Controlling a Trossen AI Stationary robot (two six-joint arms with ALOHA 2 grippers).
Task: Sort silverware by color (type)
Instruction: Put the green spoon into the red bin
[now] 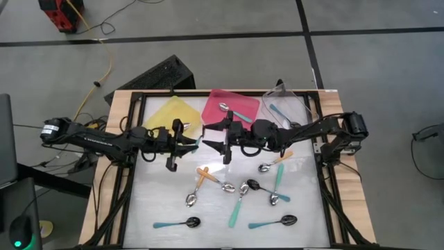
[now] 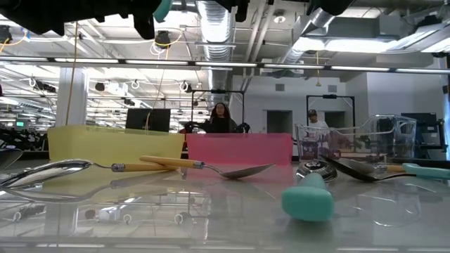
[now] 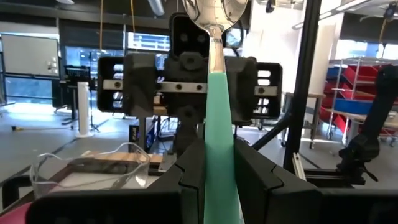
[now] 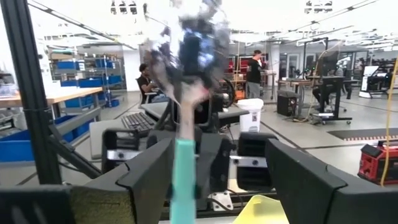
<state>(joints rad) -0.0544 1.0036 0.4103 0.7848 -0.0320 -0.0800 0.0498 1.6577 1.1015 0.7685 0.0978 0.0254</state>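
Handover above the table: the left gripper pinched a teal-handled spoon; the spread right gripper should close squarely before release.

Overhead, table-level and two facing wrist views.

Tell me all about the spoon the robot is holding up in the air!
The spoon has a flat teal plastic handle and a shiny silver bowl. The left gripper is shut on its handle, with the bowl pointing up. The right gripper is open, its fingers on either side of the spoon without pinching it. The spoon is off the table, near the yellow tray.
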